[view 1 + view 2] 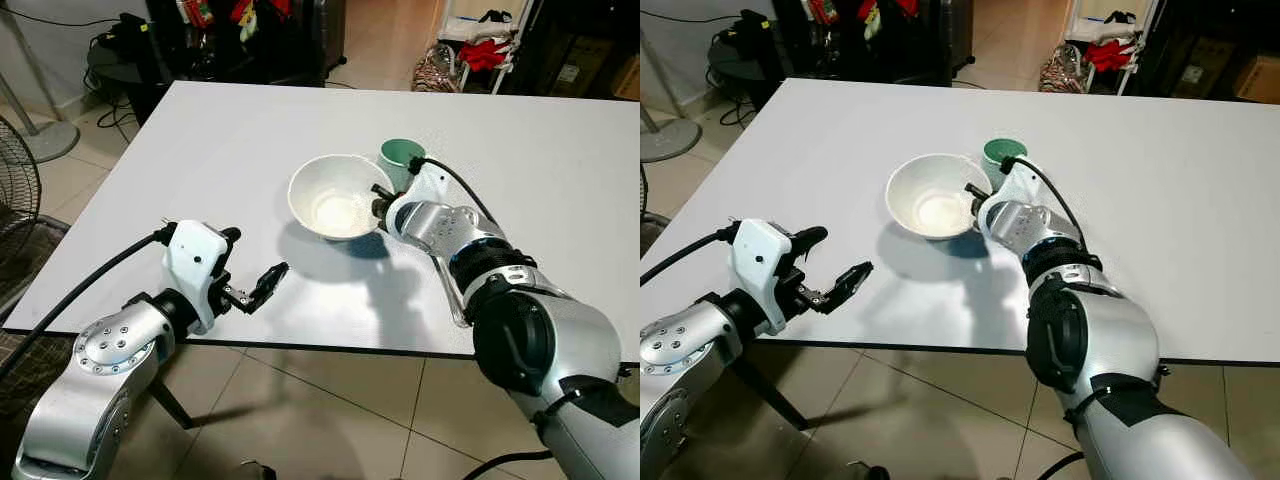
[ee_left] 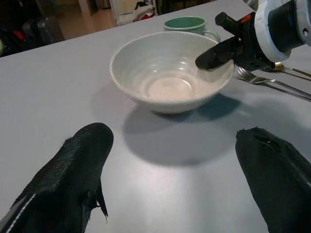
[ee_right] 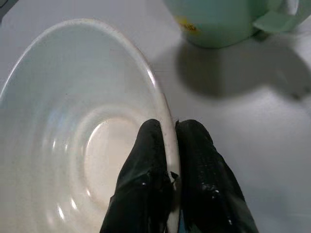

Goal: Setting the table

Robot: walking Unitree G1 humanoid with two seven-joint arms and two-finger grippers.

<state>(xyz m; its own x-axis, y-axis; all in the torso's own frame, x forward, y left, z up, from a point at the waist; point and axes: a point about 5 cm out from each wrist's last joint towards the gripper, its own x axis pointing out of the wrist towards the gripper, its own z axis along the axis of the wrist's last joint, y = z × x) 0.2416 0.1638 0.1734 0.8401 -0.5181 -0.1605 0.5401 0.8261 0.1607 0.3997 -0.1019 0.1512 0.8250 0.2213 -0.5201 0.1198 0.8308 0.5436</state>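
The right claw (image 3: 170, 145) is pinched tight on the rim of the round white ceramic bowl (image 1: 338, 196), with one black finger inside the bowl and one outside. The bowl sits near the middle of the big white surface (image 1: 200, 150), and nothing is in it. Just behind the bowl stands a light green mug (image 1: 400, 160); I cannot tell what is inside it. A silver metal fork (image 2: 272, 83) lies flat on the surface beside the bowl. The left claw (image 1: 255, 287) hangs over the near edge of the surface, its two fingers wide apart and holding nothing.
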